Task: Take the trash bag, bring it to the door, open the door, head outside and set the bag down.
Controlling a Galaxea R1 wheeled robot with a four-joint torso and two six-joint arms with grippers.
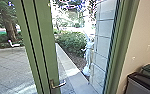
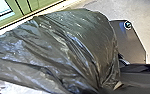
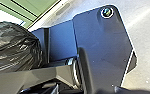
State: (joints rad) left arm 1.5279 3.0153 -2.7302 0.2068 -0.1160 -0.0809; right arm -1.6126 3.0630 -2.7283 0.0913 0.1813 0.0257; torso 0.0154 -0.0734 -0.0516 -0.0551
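1. The left and right grippers are giving no clear sign of their state; I cannot tell whether either is standing open, closed or gripping the bag.
2. The dark plastic trash bag (image 2: 73, 50) is bulging large in the left wrist view, creasing into glossy folds, and is also showing in the right wrist view, near the robot's dark plate (image 3: 103, 42). Whether it is touching the pale floor (image 2: 138, 15) I cannot tell.
3. The green door stile (image 1: 47, 42) is running down left of centre in the head view, its metal lever handle (image 1: 58, 84) sitting at bottom centre-left.
4. A leafy bush (image 1: 71, 42) is growing outside, at upper centre.
5. Paving (image 1: 8, 65) is spreading across the lower left, a tree trunk (image 1: 9, 27) rising at upper left.
6. Dark bins (image 1: 141, 85) are standing at lower right, beside a beige wall (image 1: 143, 37).
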